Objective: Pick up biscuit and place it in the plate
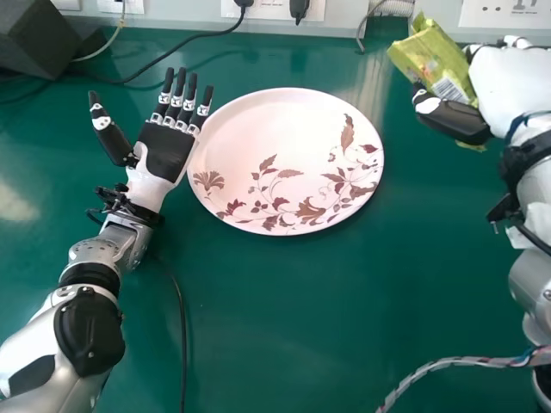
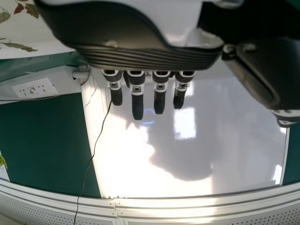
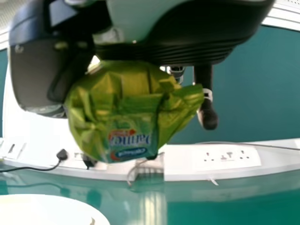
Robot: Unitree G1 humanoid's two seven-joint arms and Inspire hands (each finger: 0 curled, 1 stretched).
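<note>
In the head view, your right hand has the biscuit clamped, off to the right of the plate; swing it over the plate's middle. Your left hand lies straight-fingered on the opposite side; leave it there. In the right wrist view, the biscuit's wrapper bulges, so lower gently before releasing.

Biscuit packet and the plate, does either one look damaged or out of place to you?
The packet in the right hand looks heavily crumpled, its wrapper creased all over; I can't tell whether it's torn or opened. Nothing stands out about the plate: it lies flat, with no visible chip or crack.
</note>
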